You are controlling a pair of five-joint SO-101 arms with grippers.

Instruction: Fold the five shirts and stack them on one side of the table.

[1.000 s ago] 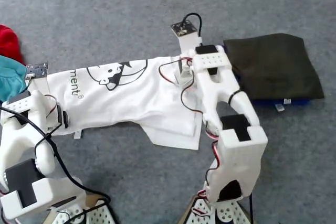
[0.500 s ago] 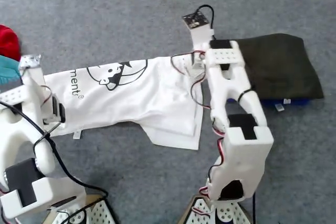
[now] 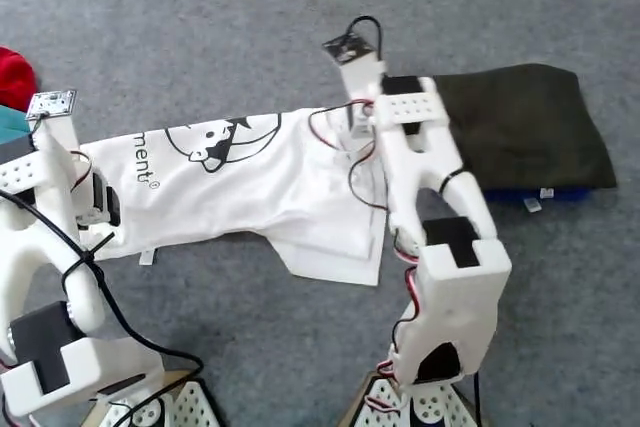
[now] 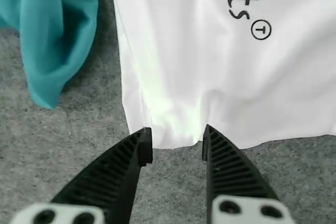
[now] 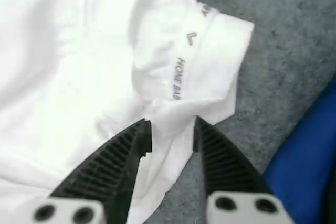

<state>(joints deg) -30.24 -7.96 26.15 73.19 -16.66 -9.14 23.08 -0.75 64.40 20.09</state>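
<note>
A white printed shirt [image 3: 250,177] lies spread across the middle of the table, with a folded flap at its near edge. My left gripper [image 4: 176,137] is open and straddles the shirt's hem [image 4: 173,124] at its left end, where the cloth bunches between the fingertips. My right gripper [image 5: 169,129] is open over the collar [image 5: 210,61] at the shirt's right end, with white cloth between its fingers. In the high view the left arm [image 3: 50,247] stands at the shirt's left edge. The right arm [image 3: 430,177] stretches over the shirt's right end.
A folded dark olive shirt [image 3: 520,122] lies on a blue one [image 3: 560,192] at the right side. At the left edge lie a teal shirt [image 4: 47,30] and a red shirt [image 3: 15,77]. Grey carpet-like tabletop [image 3: 200,37] shows behind the shirt.
The left arm's wrist has shifted toward the far side along the shirt's left edge. The right arm swung right, then back left over the collar. The white shirt lies as before.
</note>
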